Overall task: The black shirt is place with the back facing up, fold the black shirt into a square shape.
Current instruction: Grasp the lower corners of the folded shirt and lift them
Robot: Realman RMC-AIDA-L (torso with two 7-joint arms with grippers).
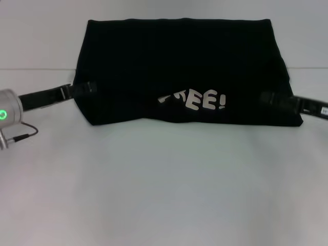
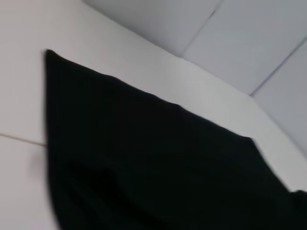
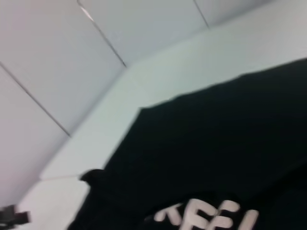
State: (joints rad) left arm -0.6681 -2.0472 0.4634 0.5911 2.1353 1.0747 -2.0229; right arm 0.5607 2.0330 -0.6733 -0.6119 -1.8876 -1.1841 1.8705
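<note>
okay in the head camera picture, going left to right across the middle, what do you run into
Left hand at the shirt's left edge → black shirt spread wide on the white table → white lettering on its near fold → right hand at the shirt's right edge.

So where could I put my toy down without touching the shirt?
The wide bare table in front of the black shirt is free. Both ends are crowded: left claw and right claw reach onto them.

I see the black shirt (image 1: pixel 179 66) folded into a wide band, white "EE!" lettering along its near edge.
</note>
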